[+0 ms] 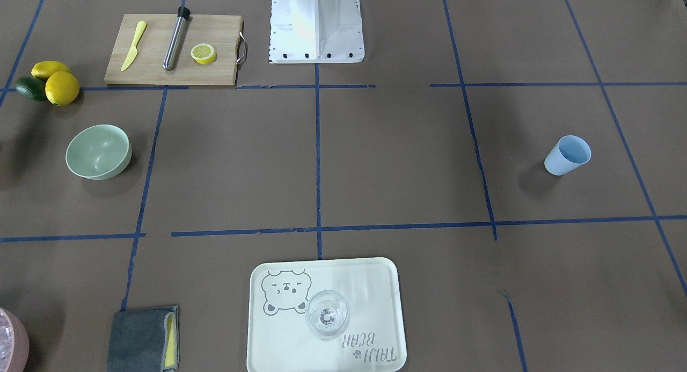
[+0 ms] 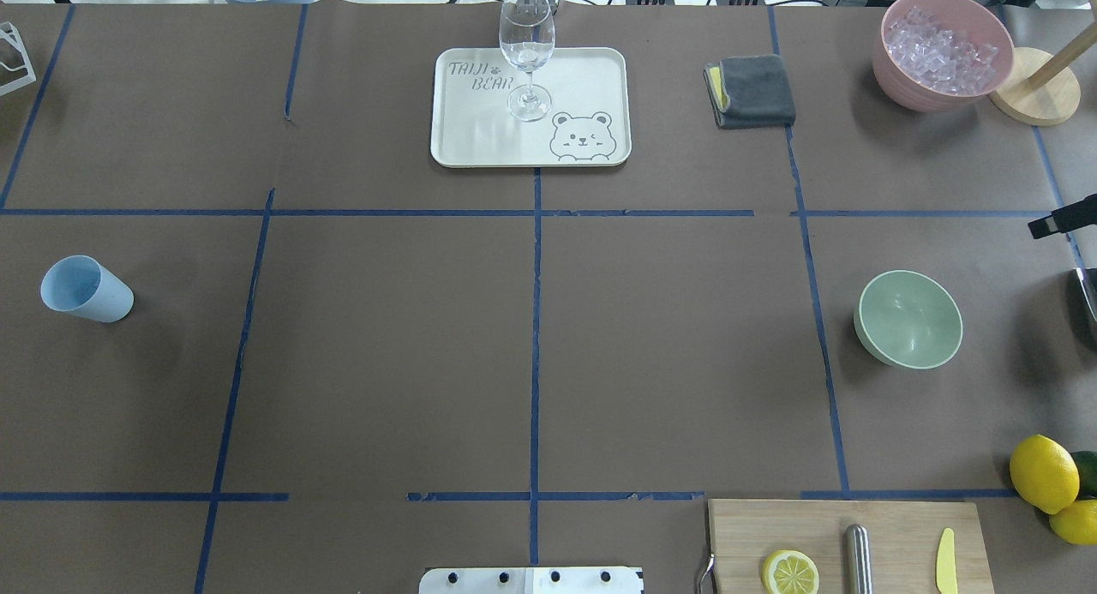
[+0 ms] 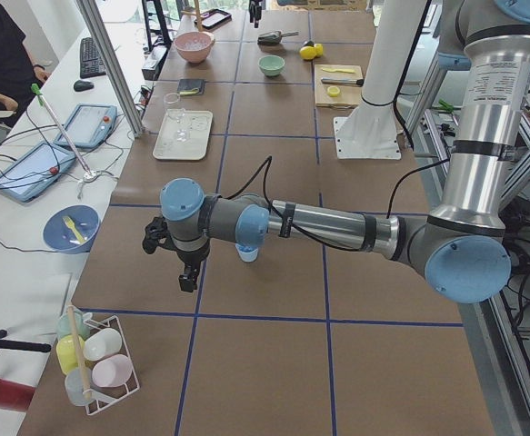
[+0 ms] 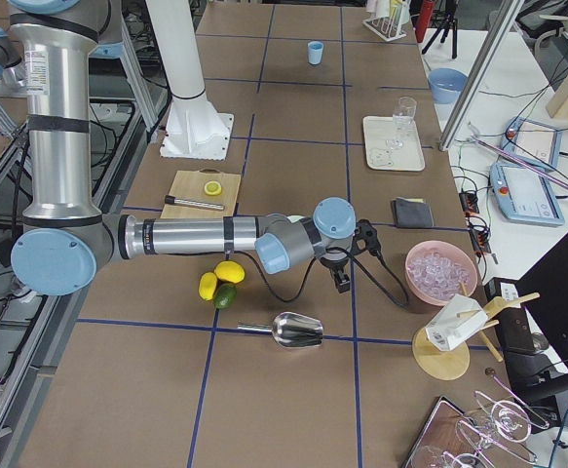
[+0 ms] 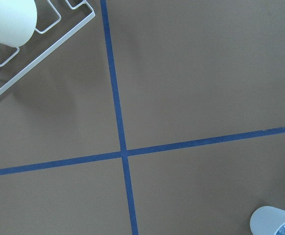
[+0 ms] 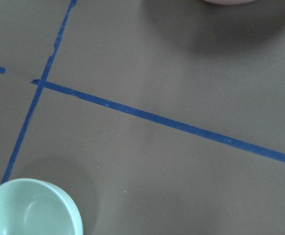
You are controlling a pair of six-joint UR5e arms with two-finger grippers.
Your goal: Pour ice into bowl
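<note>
The mint-green bowl (image 2: 908, 318) stands empty on the table's right half, and it also shows in the front view (image 1: 98, 151) and at the bottom left of the right wrist view (image 6: 30, 208). The ice (image 2: 941, 50) lies heaped in a pink tub (image 2: 891, 71) at the far right corner. My right gripper (image 4: 342, 283) hangs over the table between the bowl and the tub; it is open. My left gripper (image 3: 188, 280) points down just beyond the light blue cup (image 2: 86, 288), and it is open too.
A metal scoop (image 4: 298, 330) lies on the table near the tub. Close to the robot's base are a cutting board (image 2: 844, 547) with a lemon half, muddler and knife, and whole lemons (image 2: 1043, 474). A tray (image 2: 480, 140) holds a wine glass, with a grey cloth (image 2: 754, 93) beside it.
</note>
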